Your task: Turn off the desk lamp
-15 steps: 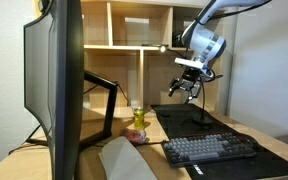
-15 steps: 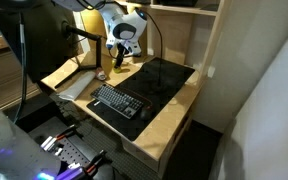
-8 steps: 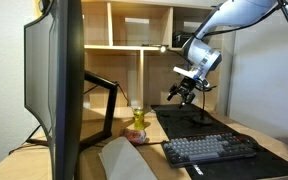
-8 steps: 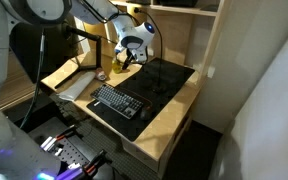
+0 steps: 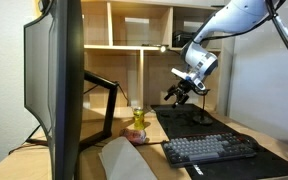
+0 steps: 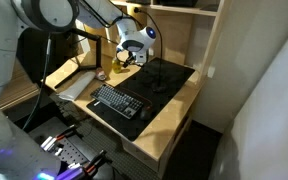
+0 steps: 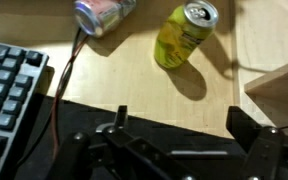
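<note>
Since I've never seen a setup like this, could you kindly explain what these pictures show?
It is a robot arm with a two-fingered pincer hanging over a wooden desk. Two pictures come from cameras standing outside the robot; the third looks down from its wrist. On the desk are a keyboard, a black mat, an upright yellow can, a second can lying on its side, a monitor and the slim desk lamp. The pincer is open and holds nothing.

Over the last second we have brought the tool lower. It now leans further over, with its fingers aimed down and sideways toward the tabletop. The arm behind it has swung out at a flatter slant.
</note>
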Controlling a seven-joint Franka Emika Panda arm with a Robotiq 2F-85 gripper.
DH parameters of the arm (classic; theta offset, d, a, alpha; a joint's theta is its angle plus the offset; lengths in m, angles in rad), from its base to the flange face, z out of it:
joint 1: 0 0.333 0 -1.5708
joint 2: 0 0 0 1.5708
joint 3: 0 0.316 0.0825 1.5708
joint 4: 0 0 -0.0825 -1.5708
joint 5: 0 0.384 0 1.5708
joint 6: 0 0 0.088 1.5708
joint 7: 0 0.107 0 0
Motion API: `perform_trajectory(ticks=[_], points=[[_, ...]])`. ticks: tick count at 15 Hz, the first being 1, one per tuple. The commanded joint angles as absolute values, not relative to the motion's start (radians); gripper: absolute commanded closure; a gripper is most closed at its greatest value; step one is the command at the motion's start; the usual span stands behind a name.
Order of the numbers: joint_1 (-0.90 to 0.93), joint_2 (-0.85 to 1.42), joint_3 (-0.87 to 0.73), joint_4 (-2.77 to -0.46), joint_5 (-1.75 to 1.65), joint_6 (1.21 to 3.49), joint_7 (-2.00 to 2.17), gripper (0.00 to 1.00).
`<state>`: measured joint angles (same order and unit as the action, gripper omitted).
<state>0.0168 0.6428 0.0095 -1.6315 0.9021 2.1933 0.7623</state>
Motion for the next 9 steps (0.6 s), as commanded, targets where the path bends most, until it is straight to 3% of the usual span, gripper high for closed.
perform_trajectory(ticks=[1,4,9], points=[[0.001,0.779,0.021,-1.460,1.020,2.280,0.828,0.00],[0.001,0.826,0.025,-1.400,1.102,2.390,0.890,0.00],[0.008,0.818,0.016,-1.415,1.075,2.378,0.888,0.00]])
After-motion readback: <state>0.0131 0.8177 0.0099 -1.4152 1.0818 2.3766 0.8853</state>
